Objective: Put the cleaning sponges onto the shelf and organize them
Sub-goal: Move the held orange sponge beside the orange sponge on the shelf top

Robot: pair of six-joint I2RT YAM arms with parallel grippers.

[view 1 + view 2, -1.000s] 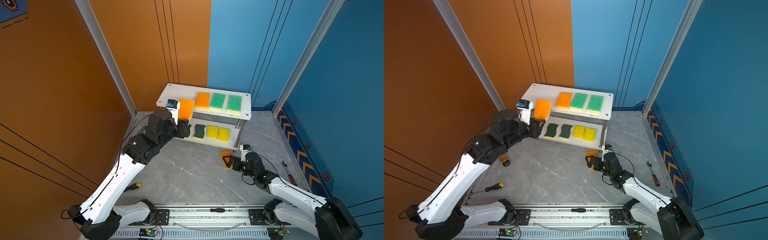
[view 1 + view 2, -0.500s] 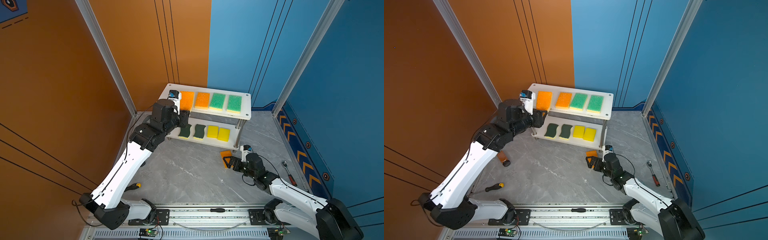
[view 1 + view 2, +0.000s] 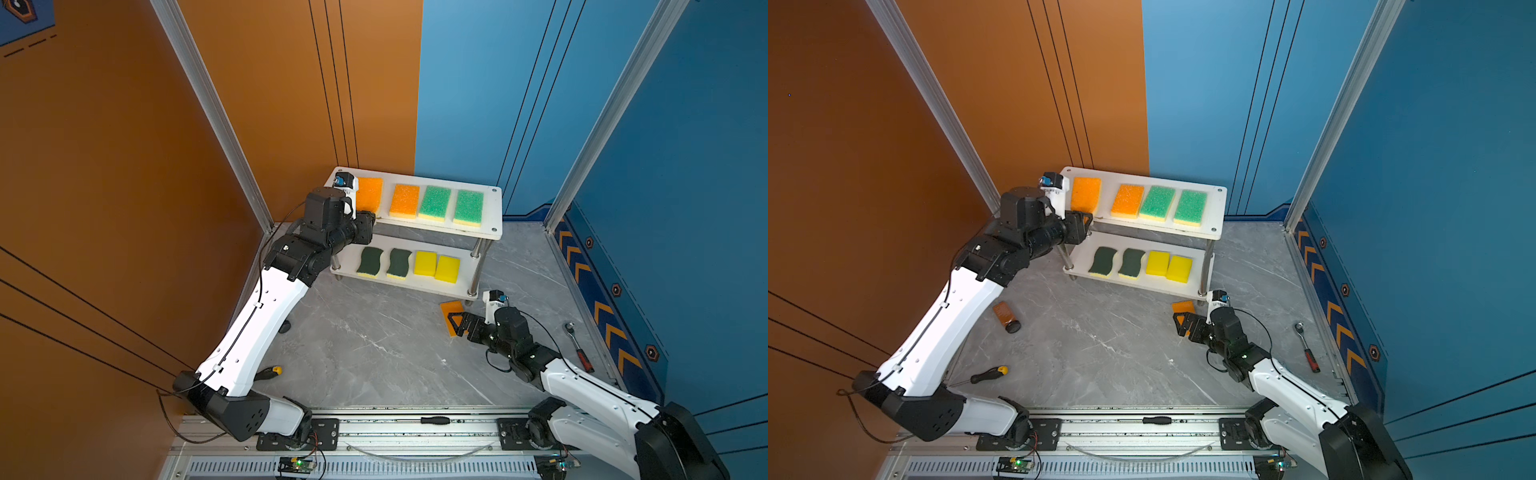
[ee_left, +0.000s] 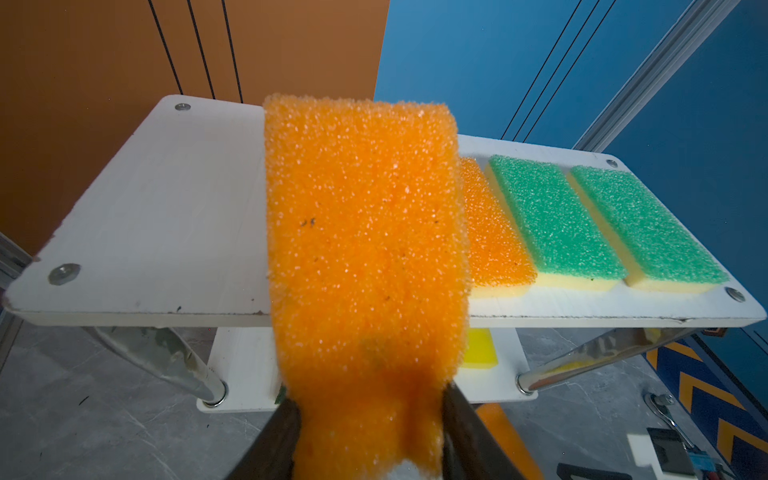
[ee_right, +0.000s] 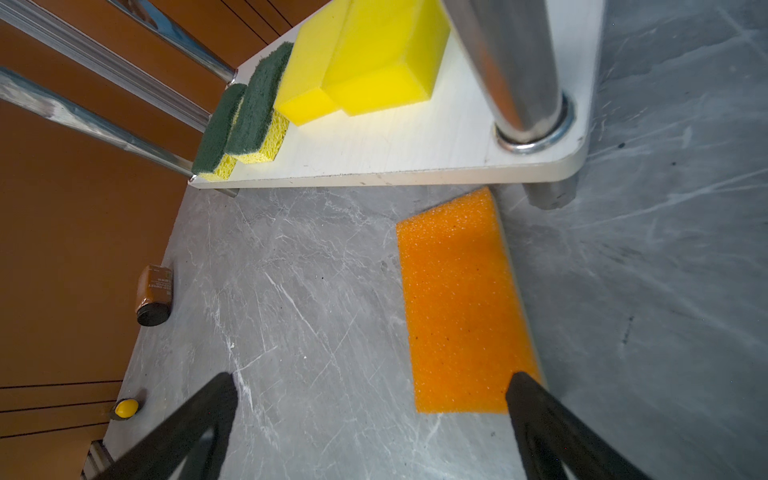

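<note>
Your left gripper [image 3: 371, 217] has carried its orange sponge [image 3: 369, 194] up the frame since a second ago. Then it hung at the left front corner of the shelf [image 3: 493, 210]; now it lies over the left end of the top board in both top views. The jaws pinch the sponge's near short end, which juts past the board's front edge. Its long axis runs front to back across the board, parallel to the orange-topped sponge [image 3: 404, 200] and the two green-topped sponges [image 3: 434, 202] beside it, with the scrubbing face up. Whether it rests on the board you cannot tell.

Your right gripper [image 3: 455, 328] has hardly shifted. It is at the lower right of the shelf, jaws spread, low over the floor sponge [image 3: 450, 308]. That sponge lies flat, orange face up, its long axis running from the gripper toward the shelf's front edge.
</note>
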